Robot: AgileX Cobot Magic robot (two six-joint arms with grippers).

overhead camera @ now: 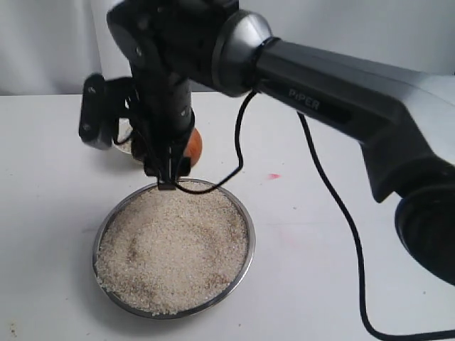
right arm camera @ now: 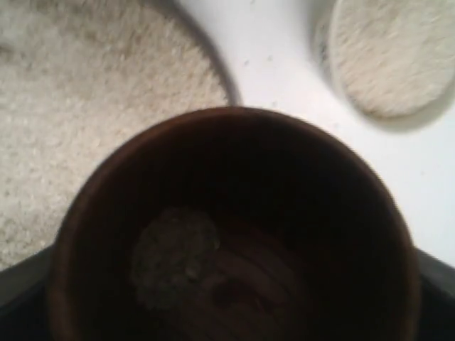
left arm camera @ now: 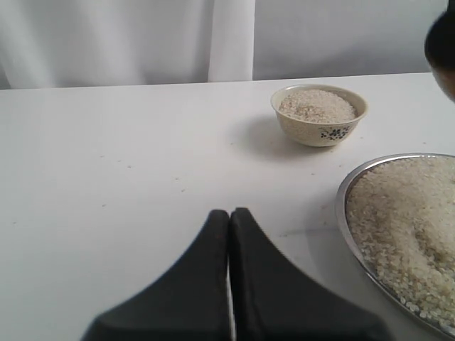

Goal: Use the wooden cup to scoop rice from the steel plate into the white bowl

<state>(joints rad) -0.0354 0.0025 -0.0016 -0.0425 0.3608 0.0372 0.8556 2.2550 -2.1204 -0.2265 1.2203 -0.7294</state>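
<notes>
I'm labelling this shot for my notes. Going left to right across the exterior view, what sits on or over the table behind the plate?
white bowl, partly hidden → wooden cup → pink mark on the table. The steel plate of rice spans beneath the first two, so it is left out.

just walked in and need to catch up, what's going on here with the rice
The right end effector holds the wooden cup at the edge of the steel plate on the bowl's side. The plate is covered with rice. The cup is nearly empty, with only a small patch of grains at its bottom. The white bowl is filled close to its rim. The left end effector is shut above the table, holding nothing.
</notes>
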